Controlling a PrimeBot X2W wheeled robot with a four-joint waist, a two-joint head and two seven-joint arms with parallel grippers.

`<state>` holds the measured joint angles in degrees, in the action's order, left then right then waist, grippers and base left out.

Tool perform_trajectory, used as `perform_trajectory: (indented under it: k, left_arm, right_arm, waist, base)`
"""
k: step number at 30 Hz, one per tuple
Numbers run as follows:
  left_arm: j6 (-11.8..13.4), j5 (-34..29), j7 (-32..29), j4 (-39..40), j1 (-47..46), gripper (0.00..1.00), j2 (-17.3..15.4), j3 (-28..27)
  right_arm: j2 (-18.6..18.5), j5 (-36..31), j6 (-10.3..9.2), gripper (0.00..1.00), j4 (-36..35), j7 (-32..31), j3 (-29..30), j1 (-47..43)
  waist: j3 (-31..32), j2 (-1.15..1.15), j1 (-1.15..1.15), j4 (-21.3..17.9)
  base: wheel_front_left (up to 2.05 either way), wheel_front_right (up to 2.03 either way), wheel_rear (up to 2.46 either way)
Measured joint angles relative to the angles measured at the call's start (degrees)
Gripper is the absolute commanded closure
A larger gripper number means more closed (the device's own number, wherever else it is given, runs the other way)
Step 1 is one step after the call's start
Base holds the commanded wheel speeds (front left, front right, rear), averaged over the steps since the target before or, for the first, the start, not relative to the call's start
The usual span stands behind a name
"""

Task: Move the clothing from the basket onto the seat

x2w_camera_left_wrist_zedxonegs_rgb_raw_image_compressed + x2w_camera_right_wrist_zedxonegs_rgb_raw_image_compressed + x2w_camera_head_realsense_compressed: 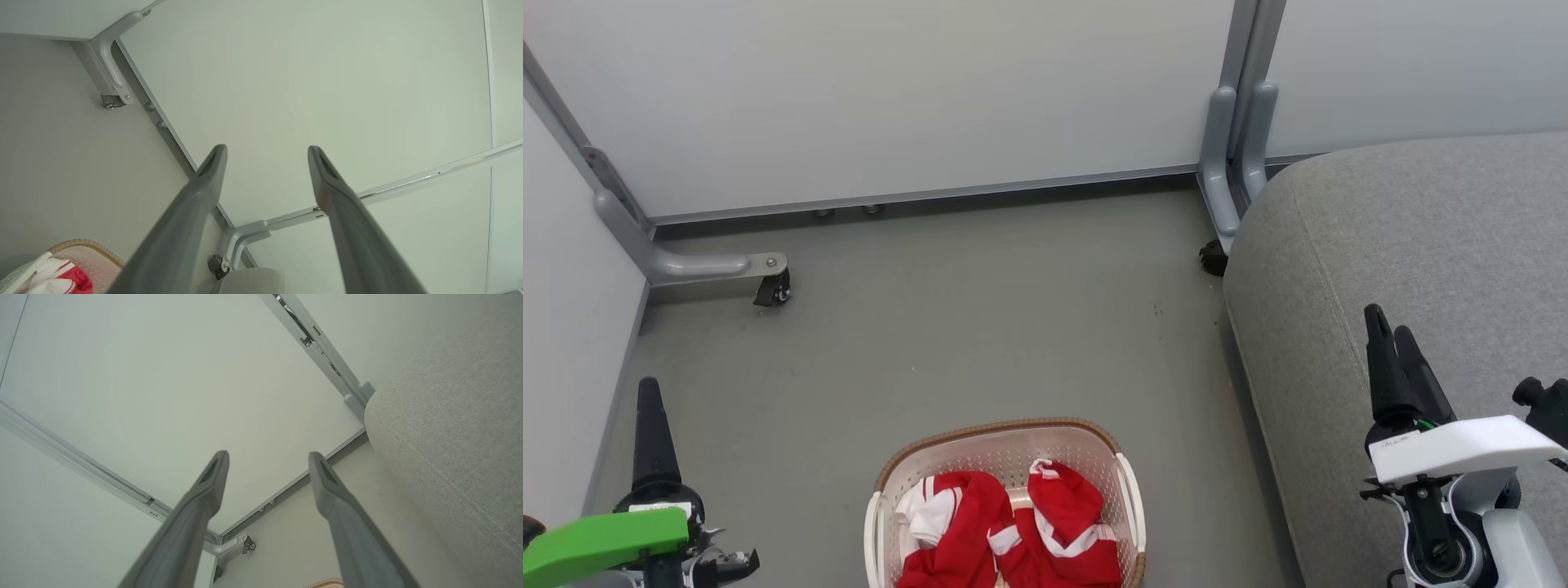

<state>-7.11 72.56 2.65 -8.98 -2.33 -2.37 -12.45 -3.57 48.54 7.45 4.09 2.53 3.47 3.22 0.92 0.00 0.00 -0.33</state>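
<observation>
Nearest, low on the left: left tool (pixel 649 408) under a green cover (pixel 605 539), spread as wide as it goes, gripping nothing. Low on the right: right tool (pixel 1387 327) under a white cover (pixel 1462 445), likewise spread wide and gripping nothing.

Between the two tools, and nearer than their fingertips: basket (pixel 996 427), cream-white and perforated, with a brown woven-look rim and white side handles, standing on the grey floor (pixel 972 310).

Inside it, well apart from either tool: clothing (pixel 1013 531), two red garments with white trim, crumpled side by side. White patch on the one nearer the left tool, white stripes on the one nearer the right tool.

On the right tool's outer side and on beyond its fingertips: seat (pixel 1421 229), grey fabric, rounded corner, stitched seam.

Farther out, ahead of both tools: bare floor, then pale partition panels (pixel 890 98) on grey metal frames. Ahead of the left tool: black caster (pixel 772 290) on a frame foot. Just off the seat's corner: second caster (pixel 1213 257).
</observation>
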Motion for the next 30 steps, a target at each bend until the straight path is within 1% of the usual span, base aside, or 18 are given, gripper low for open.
perform_trajectory:
  k: [4, 6, 10, 12, 15, 22, 25, 30]
  left_arm:
    - [0.12, -5.72, 0.80, 2.45, 0.13, 0.00, -0.02, 0.90]
    - [1.18, -8.73, 1.07, 3.67, 0.52, 0.00, -0.02, 1.97]
    - [4.42, -17.50, 1.94, 6.42, 1.09, 0.00, -0.05, 5.88]
    - [6.91, -21.87, 2.24, 7.04, 1.40, 0.00, -0.07, 8.68]
    - [9.91, -26.74, 2.78, 6.45, 2.02, 0.00, -0.04, 11.95]
    - [14.24, -34.89, 3.98, 1.37, 2.70, 0.00, -0.07, 16.35]
    - [15.16, -37.98, 4.48, -0.52, 2.71, 0.00, -0.11, 17.40]
    - [15.75, -40.72, 5.10, -3.23, 2.71, 0.00, -0.13, 18.67]
  right_arm:
    - [-0.46, -6.64, 0.00, 0.00, -1.94, 0.76, -1.00, 0.32]
    - [-0.76, -9.67, 0.00, 0.00, -2.55, 1.15, -1.56, 0.49]
    - [-0.85, -15.45, 0.01, 0.00, -2.92, 1.90, -2.38, 0.49]
    - [-0.88, -18.42, 0.01, 0.00, -3.28, 2.25, -2.53, 0.49]
    - [-0.79, -21.70, 0.01, 0.00, -3.37, 2.79, -2.99, 0.47]
    - [-0.45, -28.03, 0.01, 0.00, -2.78, 4.01, -3.85, -0.05]
    - [-0.37, -30.56, 0.01, 0.00, -2.26, 4.50, -4.21, -0.49]
    - [-0.16, -34.43, 0.01, 0.00, -2.32, 5.25, -3.79, -0.54]
  waist:
    - [-0.06, 0.00, 0.00, 0.07]
    - [-0.08, 0.00, 0.00, 0.08]
    - [-0.13, 0.00, 0.00, 0.04]
    - [-0.14, 0.00, 0.00, 0.03]
    - [-0.07, 0.00, 0.00, -0.01]
    - [0.32, 0.00, 0.00, -0.21]
    - [0.47, 0.00, 0.00, -0.30]
    - [0.66, 0.00, 0.00, -0.40]
  base:
    - [0.00, 0.00, 0.00]
    - [0.00, 0.00, 0.00]
    - [0.00, 0.00, 0.00]
    - [0.00, 0.00, 0.00]
    - [0.00, 0.00, 0.00]
    - [0.00, 0.00, 0.00]
    - [0.00, 0.00, 0.00]
    - [0.00, 0.00, 0.00]
